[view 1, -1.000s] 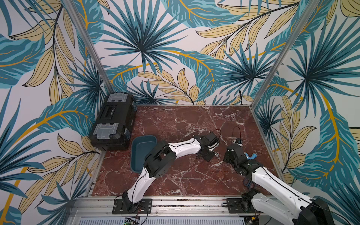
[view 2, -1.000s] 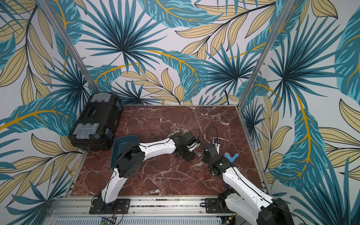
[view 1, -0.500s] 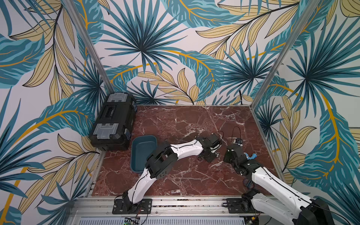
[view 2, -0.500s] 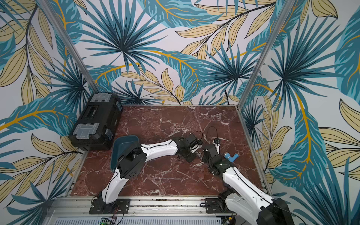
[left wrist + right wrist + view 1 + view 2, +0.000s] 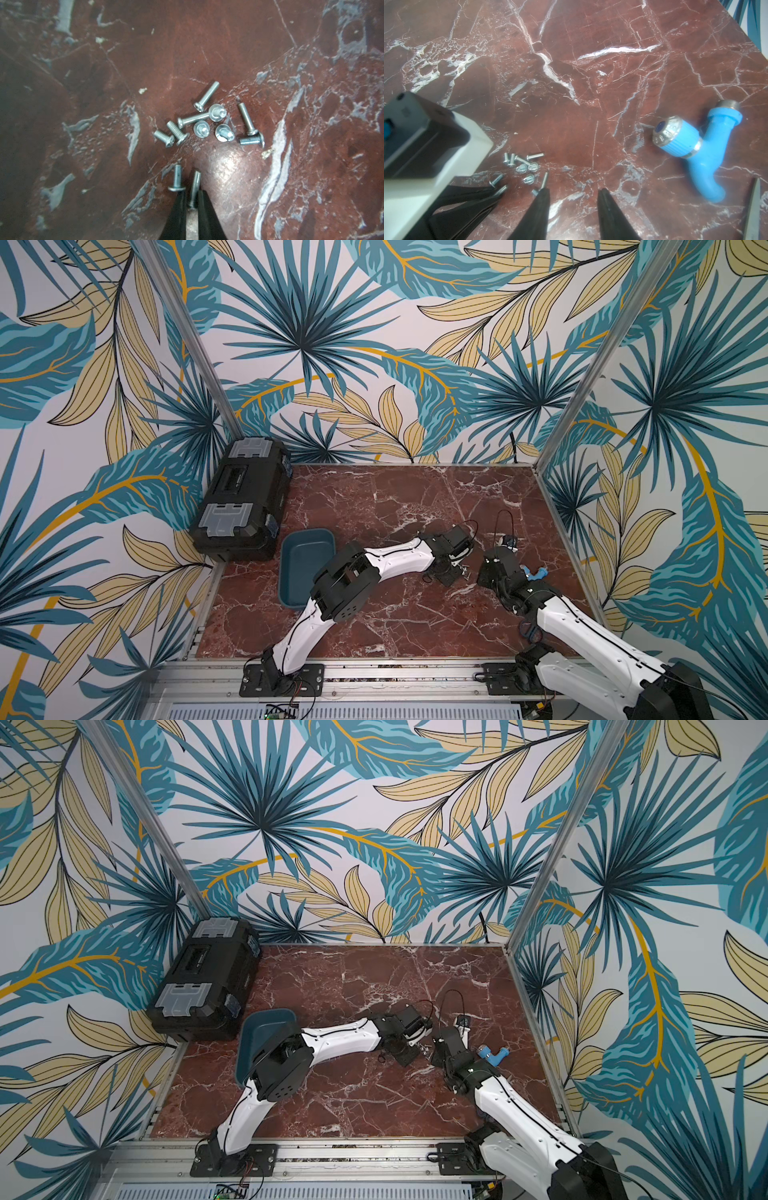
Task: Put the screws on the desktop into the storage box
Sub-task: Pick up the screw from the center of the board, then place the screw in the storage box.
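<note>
Several small silvery screws (image 5: 203, 122) lie in a loose cluster on the reddish marble desktop (image 5: 395, 506). In the left wrist view my left gripper (image 5: 191, 194) is shut on one screw (image 5: 195, 187), whose shaft sticks out past the tips. Another screw (image 5: 177, 182) lies against the outside of one finger. The right wrist view shows my right gripper (image 5: 573, 192) open just beside the screws (image 5: 523, 164), with nothing between its fingers. Both grippers meet at the pile (image 5: 463, 570). The teal storage box (image 5: 305, 564) sits to the left, partly behind my left arm.
A black toolbox (image 5: 243, 499) stands at the back left, next to the storage box. A blue plastic tap (image 5: 691, 141) lies on the desktop to the right of my right gripper. A scissor blade (image 5: 756, 207) shows at the edge of the right wrist view.
My left gripper has closed its fingers on one screw at the edge of the pile. The right arm has stayed where it was.
</note>
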You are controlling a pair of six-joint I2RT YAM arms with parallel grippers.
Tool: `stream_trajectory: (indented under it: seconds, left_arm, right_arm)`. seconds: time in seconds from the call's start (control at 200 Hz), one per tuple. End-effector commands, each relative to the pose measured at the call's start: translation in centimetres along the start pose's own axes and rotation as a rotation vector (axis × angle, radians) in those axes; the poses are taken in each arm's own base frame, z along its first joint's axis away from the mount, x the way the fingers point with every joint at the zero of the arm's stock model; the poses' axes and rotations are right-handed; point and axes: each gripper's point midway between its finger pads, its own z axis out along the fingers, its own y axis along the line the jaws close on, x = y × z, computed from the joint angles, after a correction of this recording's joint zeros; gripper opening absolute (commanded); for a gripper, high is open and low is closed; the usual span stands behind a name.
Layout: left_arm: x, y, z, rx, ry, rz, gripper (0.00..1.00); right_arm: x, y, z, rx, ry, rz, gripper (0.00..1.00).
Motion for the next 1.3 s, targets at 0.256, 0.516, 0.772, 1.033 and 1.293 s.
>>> stream_trajectory:
  seconds: [0.256, 0.516, 0.772, 1.033, 1.293]
  left_arm:
    - [3.9, 1.0, -0.9, -0.055, 0.069, -0.007, 0.00]
    - [2.1, 0.3, -5.0, -0.031, -0.037, -0.046, 0.00]
    - [3.0, 4.7, -13.8, -0.100, -0.190, -0.221, 0.00]
    - [13.7, 17.8, -22.7, -0.420, -0.246, -0.699, 0.00]
    - [21.0, 23.6, -20.4, -0.515, -0.112, -0.930, 0.00]
  right_arm:
    - [0.1, -0.2, 0.2, 0.005, -0.002, 0.015, 0.43]
    - [0.1, -0.2, 0.2, 0.004, -0.002, 0.015, 0.43]
    - [0.1, -0.2, 0.2, 0.005, 0.000, 0.015, 0.43]
    - [0.2, -0.1, 0.3, 0.001, 0.005, 0.014, 0.43]
    - [0.2, 0.1, 0.5, 0.000, 0.011, 0.009, 0.43]
